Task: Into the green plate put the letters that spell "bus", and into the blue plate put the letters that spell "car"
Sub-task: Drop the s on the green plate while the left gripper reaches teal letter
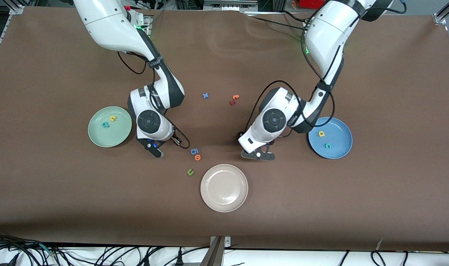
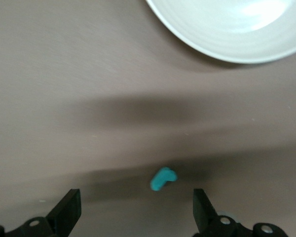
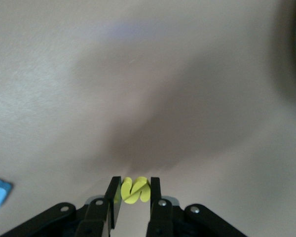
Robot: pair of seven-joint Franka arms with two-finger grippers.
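Table [image 1: 376, 207]: brown mat, both arms reaching in from the 12 o'clock edge.

Plates next. Green plate [image 1: 98, 136] toward the right arm's end, holding a teal letter [image 1: 105, 125] and a yellow letter [image 1: 113, 118]. Blue plate [image 1: 339, 147] toward the left arm's end, holding a yellow "a" [image 1: 321, 133] and a teal "c" [image 1: 327, 145]. Beige-white plate [image 1: 224, 199] at 6 o'clock of table centre, nearest the front camera.

Right gripper [image 3: 133, 190]: down low just beside the green plate, at its 3 o'clock. Jaws clamped on the yellow "s" [image 3: 135, 190], seen in the right wrist view.

Left gripper [image 2: 135, 210]: low over the mat, at 9 o'clock from the blue plate. Jaws wide apart, nothing held. Teal "r" [image 2: 163, 178] lies on the mat between the fingers.

Loose letters: blue "g"-like letter [image 1: 194, 151] touching orange "o" [image 1: 197, 157], green "u" [image 1: 190, 171] nearer the camera, all at 10 o'clock of the beige-white plate. Blue "x" [image 1: 205, 95] and two orange-red letters [image 1: 234, 99] at 12 o'clock of centre.
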